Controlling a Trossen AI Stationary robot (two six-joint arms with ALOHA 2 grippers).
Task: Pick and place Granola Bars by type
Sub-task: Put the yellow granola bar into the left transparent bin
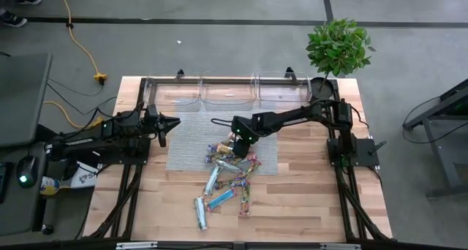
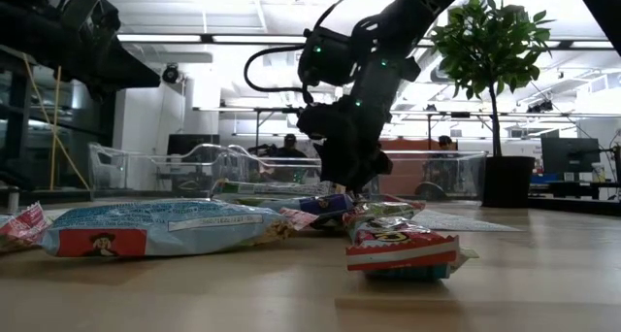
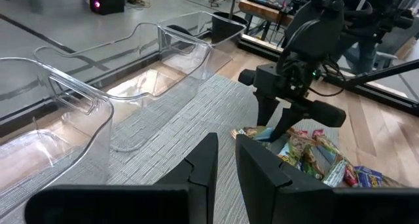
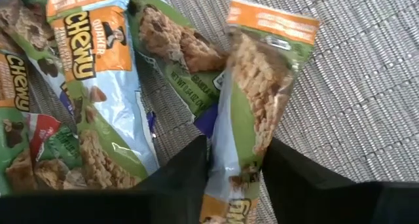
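Several granola bars (image 1: 230,178) lie in a loose pile, some on the grey mat (image 1: 186,144) and some on the wooden table nearer the front edge. My right gripper (image 1: 235,142) is down at the pile's far end, closing on a green-and-orange wrapped bar (image 4: 255,86). Beside that bar lie other green and orange-labelled bars (image 4: 98,73). In the low view a blue bar (image 2: 160,227) and a red bar (image 2: 403,249) lie nearest the camera. My left gripper (image 1: 164,126) hovers at the mat's left edge, its fingers (image 3: 203,168) a narrow gap apart with nothing between them. My right gripper has one end of the green-and-orange bar (image 4: 239,142) between its two fingers, which are closing on the wrapper's two long edges. The fingers come steeply from above, slanting from the table's right side. The bar's other end (image 4: 272,27) lies on the grey mat.
Three clear plastic bins (image 1: 228,91) stand in a row along the table's far edge. A potted plant (image 1: 338,47) stands at the far right corner. Bare wood (image 1: 307,191) lies right of the pile.
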